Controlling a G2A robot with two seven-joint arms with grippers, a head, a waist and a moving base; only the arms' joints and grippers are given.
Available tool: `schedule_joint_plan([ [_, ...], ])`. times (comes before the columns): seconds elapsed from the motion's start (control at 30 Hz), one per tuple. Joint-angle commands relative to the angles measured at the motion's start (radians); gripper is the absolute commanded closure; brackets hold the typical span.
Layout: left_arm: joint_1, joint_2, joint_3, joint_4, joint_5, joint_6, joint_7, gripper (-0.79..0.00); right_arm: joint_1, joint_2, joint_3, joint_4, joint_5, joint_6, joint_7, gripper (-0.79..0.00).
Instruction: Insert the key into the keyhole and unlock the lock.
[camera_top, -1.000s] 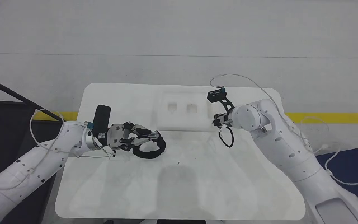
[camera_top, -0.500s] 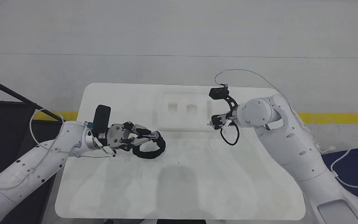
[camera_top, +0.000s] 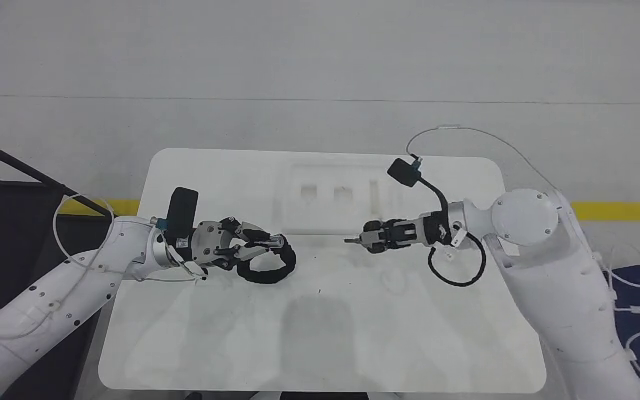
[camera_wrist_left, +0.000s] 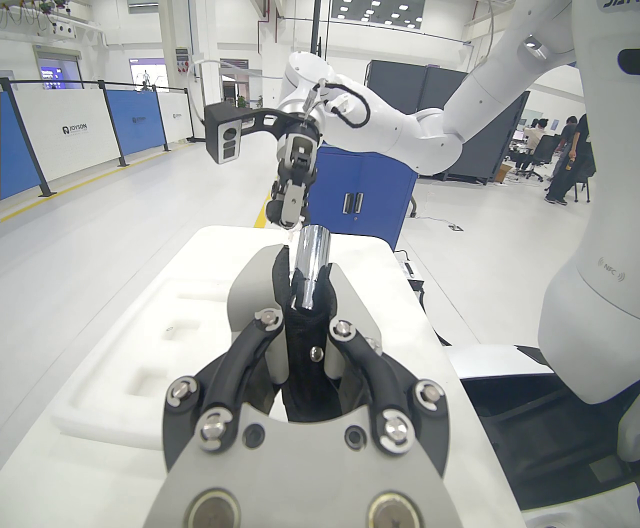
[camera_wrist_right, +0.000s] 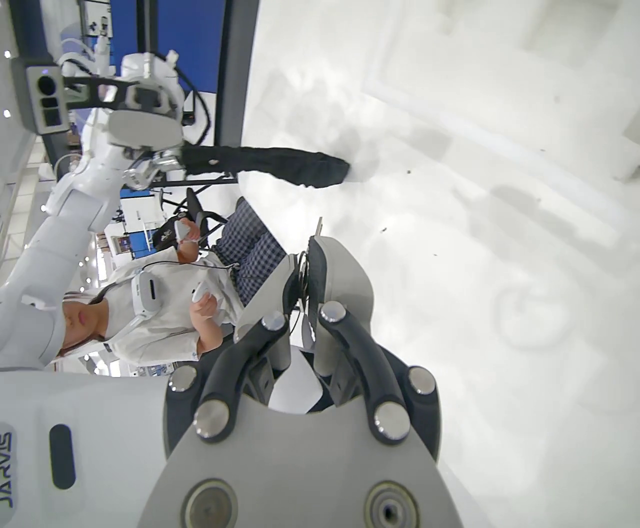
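Toward the left edge of the table (camera_top: 200, 340), the left gripper (camera_top: 255, 247) is clenched on the lock (camera_top: 280, 262), gripping its black sleeve; the chrome cylinder (camera_wrist_left: 311, 250) sticks out past the gripper and the black cable loop curls beside it. Slightly farther, around mid-table, the right gripper (camera_top: 372, 238) pinches the key (camera_top: 352, 240), blade aimed at the lock, a gap between them. Along the far edge sits a white foam tray (camera_top: 300, 218) with 3 recesses
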Motion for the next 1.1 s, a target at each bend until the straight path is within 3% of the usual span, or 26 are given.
schedule_joint_plan([
  [0.0, 0.000, 0.000, 0.000, 0.000, 0.000, 0.000, 0.000, 0.000, -0.012, 0.002, 0.014, -0.035, 0.040, -0.014, -0.007, 0.000],
  [0.33, 0.000, 0.000, 0.000, 0.000, 0.000, 0.000, 0.000, 0.000, -0.043, 0.002, 0.036, -0.091, 0.188, -0.144, -0.085, 0.000],
  [0.7, 0.001, -0.002, -0.005, -0.017, 0.007, 0.016, -0.018, 0.000, -0.043, 0.002, 0.036, -0.091, 0.188, -0.144, -0.085, 0.000],
  [0.8, 0.002, -0.013, -0.022, -0.045, 0.032, 0.015, 0.001, 0.000, -0.067, 0.007, 0.044, -0.114, 0.161, -0.135, -0.111, 0.000],
  [1.07, -0.021, -0.068, -0.005, -0.040, 0.173, 0.017, 0.017, 0.000, -0.105, 0.028, 0.083, -0.222, 0.122, -0.092, -0.049, 0.000],
])
